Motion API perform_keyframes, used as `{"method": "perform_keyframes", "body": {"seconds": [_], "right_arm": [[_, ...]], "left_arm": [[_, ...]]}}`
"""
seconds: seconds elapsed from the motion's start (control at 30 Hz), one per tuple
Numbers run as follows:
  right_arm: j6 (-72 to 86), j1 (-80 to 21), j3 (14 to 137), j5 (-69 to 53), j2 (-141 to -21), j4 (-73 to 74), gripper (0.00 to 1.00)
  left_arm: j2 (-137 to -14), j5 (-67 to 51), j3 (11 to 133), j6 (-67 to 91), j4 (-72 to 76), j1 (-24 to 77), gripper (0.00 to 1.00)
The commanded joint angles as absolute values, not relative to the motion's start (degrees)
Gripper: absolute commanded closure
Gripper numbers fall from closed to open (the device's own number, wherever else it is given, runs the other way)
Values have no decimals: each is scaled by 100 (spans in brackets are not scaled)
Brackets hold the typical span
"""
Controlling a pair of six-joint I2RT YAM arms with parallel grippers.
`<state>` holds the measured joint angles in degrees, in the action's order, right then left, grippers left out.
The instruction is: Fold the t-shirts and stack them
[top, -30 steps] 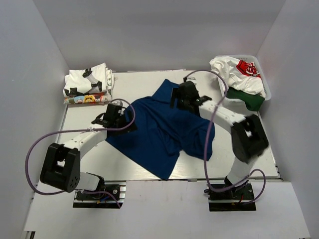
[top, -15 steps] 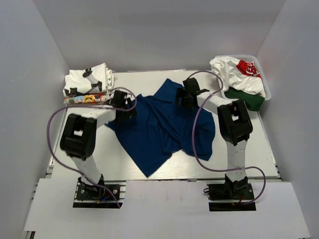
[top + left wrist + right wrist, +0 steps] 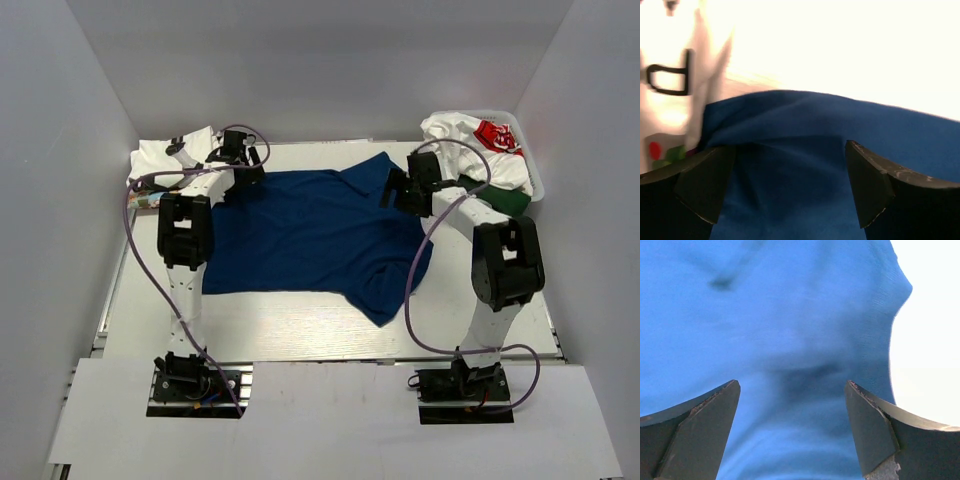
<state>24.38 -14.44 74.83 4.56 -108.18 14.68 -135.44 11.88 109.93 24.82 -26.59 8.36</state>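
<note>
Top external: dark blue t-shirt [image 3: 310, 232] spread mid-frame; arms hide its upper corners.
Left gripper [image 3: 790, 146]: fingers wide, shirt between, blurred.
Right gripper [image 3: 791, 383]: fingers wide over shirt.

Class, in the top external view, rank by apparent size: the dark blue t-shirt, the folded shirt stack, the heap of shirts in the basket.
1. dark blue t-shirt, clearly largest.
2. heap of shirts in the basket.
3. folded shirt stack; the left arm hides part of it, so 2 and 3 are close.
</note>
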Motion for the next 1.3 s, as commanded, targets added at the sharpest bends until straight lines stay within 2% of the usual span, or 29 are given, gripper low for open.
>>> {"method": "perform_keyframes", "body": {"seconds": [0.0,0.13,0.27,0.4,0.43,0.57,0.63,0.73,0.77,0.8,0.87,0.9,1.27], "right_arm": [[1908,-1766,7716,62,-10091,1186,10],[1530,-2187,7506,394,-9607,1414,10],[1765,-2548,6849,677,-9055,1775,10],[2038,-2987,6171,676,-8659,2065,10],[2074,-3058,5839,703,-8614,2074,10],[2487,-3270,5441,1238,-8411,2337,10],[2689,-3313,5231,1492,-8498,2321,10],[2838,-3340,5186,1695,-8709,2206,20],[2908,-3331,5203,1731,-8745,2136,53],[2961,-3348,5203,1784,-8771,2127,70],[3260,-3357,5212,1837,-8728,2301,93],[3348,-3375,5229,1846,-8675,2364,100],[4771,-3559,5115,1029,-6989,4681,100]], "left_arm": [[-12800,458,10856,2005,-2541,949,0],[-12000,-210,10189,2003,-2312,1011,0],[-11051,-19,9223,2266,-2277,1063,0],[-9074,-18,7159,2680,-1452,1125,0],[-8270,-18,6319,2776,-1294,1125,0],[-6877,114,4792,3479,-1178,1125,0],[-6593,-130,4222,3647,-1230,1125,0],[-6390,-132,3946,3700,-1414,1125,0],[-6390,-132,3946,3700,-1502,1125,0],[-6390,-62,3946,3752,-1581,1125,0],[-6319,-1,3894,3753,-1713,1125,0],[-6224,0,3894,3753,-1714,1125,0],[-6144,176,3867,3630,-1600,1125,0]]}}
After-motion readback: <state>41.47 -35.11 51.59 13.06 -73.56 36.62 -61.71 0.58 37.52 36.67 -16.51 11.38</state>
